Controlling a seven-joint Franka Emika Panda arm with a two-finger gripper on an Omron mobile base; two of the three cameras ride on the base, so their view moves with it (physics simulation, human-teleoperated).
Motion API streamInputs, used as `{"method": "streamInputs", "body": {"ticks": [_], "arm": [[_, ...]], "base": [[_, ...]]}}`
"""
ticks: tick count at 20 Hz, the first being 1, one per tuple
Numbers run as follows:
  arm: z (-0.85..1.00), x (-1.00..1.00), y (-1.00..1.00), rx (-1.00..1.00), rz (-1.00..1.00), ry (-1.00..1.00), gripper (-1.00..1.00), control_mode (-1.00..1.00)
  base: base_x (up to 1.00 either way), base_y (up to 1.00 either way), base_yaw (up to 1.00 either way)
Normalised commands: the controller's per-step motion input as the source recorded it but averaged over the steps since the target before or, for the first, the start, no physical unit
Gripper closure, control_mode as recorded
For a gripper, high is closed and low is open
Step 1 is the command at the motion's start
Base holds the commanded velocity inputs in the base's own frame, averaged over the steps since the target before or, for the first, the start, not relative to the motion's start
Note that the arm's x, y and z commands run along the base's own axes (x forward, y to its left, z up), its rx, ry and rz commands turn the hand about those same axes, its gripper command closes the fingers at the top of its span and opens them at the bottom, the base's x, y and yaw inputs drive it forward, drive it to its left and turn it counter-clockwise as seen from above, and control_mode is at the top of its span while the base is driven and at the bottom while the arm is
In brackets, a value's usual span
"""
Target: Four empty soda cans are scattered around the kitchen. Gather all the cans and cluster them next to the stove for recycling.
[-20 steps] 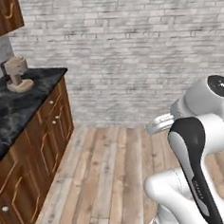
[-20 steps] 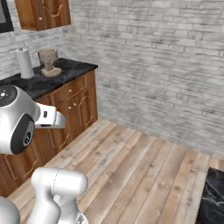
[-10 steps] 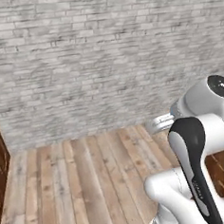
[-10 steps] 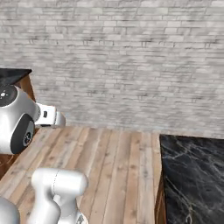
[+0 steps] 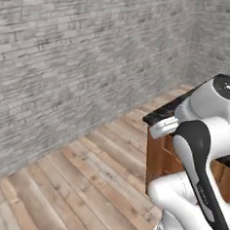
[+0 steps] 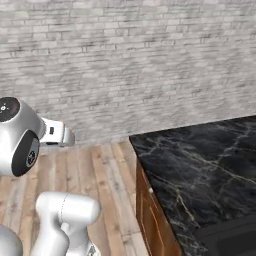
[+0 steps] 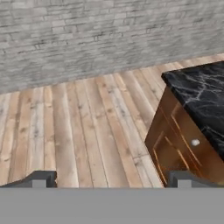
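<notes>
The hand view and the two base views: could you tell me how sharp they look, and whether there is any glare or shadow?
Hand view: the wood floor is soft and slightly blurred, lit evenly, no cast shadows. Right base view: the black marble counter has a faint sheen, no harsh glare. Left base view: the brick wall is flatly lit, its mortar lines smeared.

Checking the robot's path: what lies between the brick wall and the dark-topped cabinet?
Bare wood floor. In the hand view its planks run from the brick wall to the cabinet with nothing on them.
</notes>
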Motion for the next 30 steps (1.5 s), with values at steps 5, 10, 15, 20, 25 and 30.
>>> {"method": "streamInputs", "body": {"ticks": [5,10,15,20,25,30], "arm": [[0.00,0.00,0.00,0.00,0.00,0.00,-1.00,1.00],[0.00,0.00,0.00,0.00,0.00,0.00,-1.00,1.00],[0.00,0.00,0.00,0.00,0.00,0.00,-1.00,1.00],[0.00,0.00,0.00,0.00,0.00,0.00,-1.00,1.00],[0.00,0.00,0.00,0.00,0.00,0.00,-1.00,1.00],[0.00,0.00,0.00,0.00,0.00,0.00,-1.00,1.00]], "base": [[-0.18,0.00,-0.66],[-0.23,0.00,-0.63],[-0.19,-0.02,-0.62],[-0.18,-0.15,-0.59],[-0.08,-0.22,-0.51],[-0.06,-0.35,-0.29]]}}
